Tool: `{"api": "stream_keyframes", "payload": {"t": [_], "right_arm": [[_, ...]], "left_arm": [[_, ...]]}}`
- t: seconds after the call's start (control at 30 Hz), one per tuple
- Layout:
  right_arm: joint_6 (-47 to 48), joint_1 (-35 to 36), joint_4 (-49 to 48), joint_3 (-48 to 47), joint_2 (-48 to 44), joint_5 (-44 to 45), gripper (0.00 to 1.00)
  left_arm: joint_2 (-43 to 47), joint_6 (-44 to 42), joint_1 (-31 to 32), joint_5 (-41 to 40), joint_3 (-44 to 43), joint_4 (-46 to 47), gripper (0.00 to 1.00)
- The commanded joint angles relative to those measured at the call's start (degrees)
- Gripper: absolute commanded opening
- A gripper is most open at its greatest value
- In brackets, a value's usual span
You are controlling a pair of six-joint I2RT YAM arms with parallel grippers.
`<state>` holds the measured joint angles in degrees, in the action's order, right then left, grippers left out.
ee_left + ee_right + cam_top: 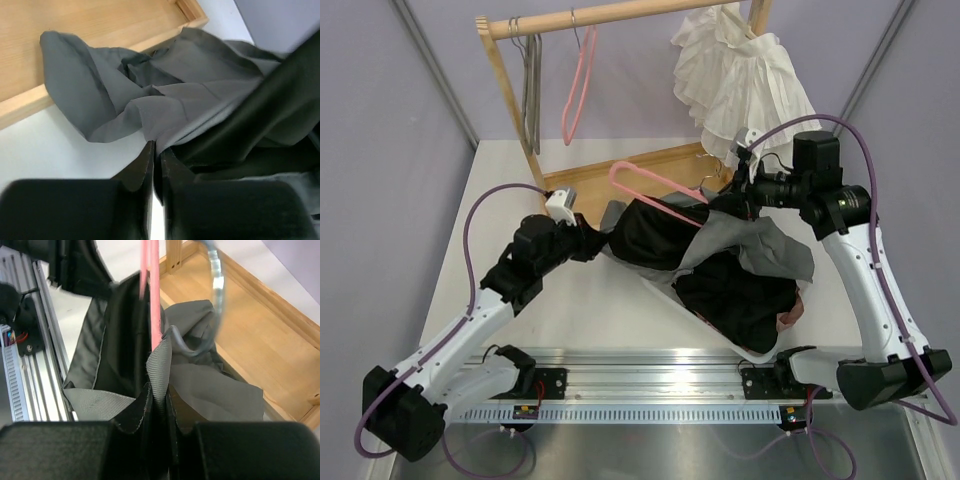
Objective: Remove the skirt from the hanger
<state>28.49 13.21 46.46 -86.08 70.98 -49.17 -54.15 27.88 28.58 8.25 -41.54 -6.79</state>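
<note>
A dark grey and black skirt is held bunched above the table, still on a pink hanger with a metal hook. My left gripper is opening at the skirt's left edge; its fingers are letting go of the cloth. My right gripper is shut on a grey strap of the skirt right below the pink hanger bar. The rest of the hanger is hidden under the cloth.
A wooden clothes rack stands at the back, its base right behind the skirt. On it hang a white frilly garment, a pink hanger and a grey hanger. A metal rail runs along the near edge.
</note>
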Motion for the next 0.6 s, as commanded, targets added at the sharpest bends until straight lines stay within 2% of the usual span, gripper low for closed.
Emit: {"api": "stream_keyframes", "payload": {"t": [0.0,0.07,0.1,0.13,0.23,0.37,0.53,0.57], "right_arm": [[-10.31,-1.88,-10.36,-5.13,3.89,1.63,0.0],[-8.02,-1.79,-8.23,-7.51,6.96,0.21,0.0],[-4.97,-1.79,-6.48,-7.61,7.24,0.21,0.0],[-3.28,-1.7,-5.51,-7.61,7.59,0.73,0.0],[2.26,-1.79,-1.73,-8.04,7.68,2.31,0.0],[10.6,-1.79,6.0,-10.85,8.64,1.09,0.0],[26.24,0.06,20.67,-15.69,10.93,0.29,0.0],[29.92,2.15,22.26,-15.78,10.93,1.26,0.0]], "left_arm": [[3.68,-0.19,-2.21,2.99,3.13,3.0,0.36],[5.97,-1.24,-2.04,4.58,3.13,2.31,0.64],[9.03,-3.51,-1.77,4.84,3.13,1.87,0.82],[10.72,-4.84,-1.51,4.93,3.22,1.52,0.88],[17.12,-10.72,0.42,5.28,2.43,-1.29,0.95],[21.28,-16.09,2.18,7.65,0.15,-4.19,0.99],[16.97,-22.15,5.95,9.33,-6.96,-5.17,0.99],[14.01,-25.65,7.36,8.72,-8.19,-5.86,0.99]]}}
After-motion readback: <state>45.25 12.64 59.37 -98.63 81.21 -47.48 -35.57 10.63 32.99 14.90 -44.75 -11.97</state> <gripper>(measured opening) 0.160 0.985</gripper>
